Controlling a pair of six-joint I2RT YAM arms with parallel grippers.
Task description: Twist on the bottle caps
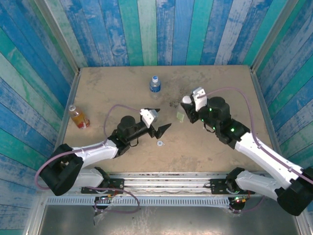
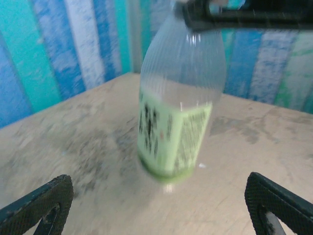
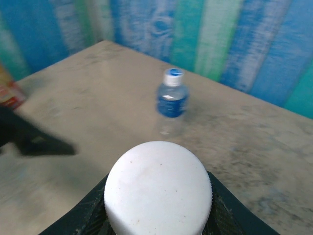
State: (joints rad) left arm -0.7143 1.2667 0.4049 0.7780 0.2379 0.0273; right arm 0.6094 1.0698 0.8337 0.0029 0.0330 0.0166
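Here, the right gripper (image 1: 188, 104) is clamped on the white cap (image 3: 158, 188) atop the green-labelled bottle (image 2: 173, 132); in the right wrist view its dark fingers (image 3: 86, 215) press against the cap from both sides. The bottle is clear above its label and leans, right of the table's centre. Whether its base touches the table (image 1: 220, 78) cannot be told, as that part is blurred. The left gripper (image 1: 162, 119) lies just left of this bottle, jaws spread wide and holding nothing. In the left wrist view its two fingertips (image 2: 41, 203) sit far apart at the lower corners, with the bottle between and beyond them, untouched. The blue-labelled bottle (image 1: 155, 85) stands upright near the far edge with its white cap (image 3: 173, 76) on. The orange-drink bottle (image 1: 78, 117) sits near the left edge, well apart from both arms. A loose white cap (image 1: 160, 143) lies flat on the table, just on the near side of the left gripper. Blue and green plank walls (image 1: 161, 29) enclose the table
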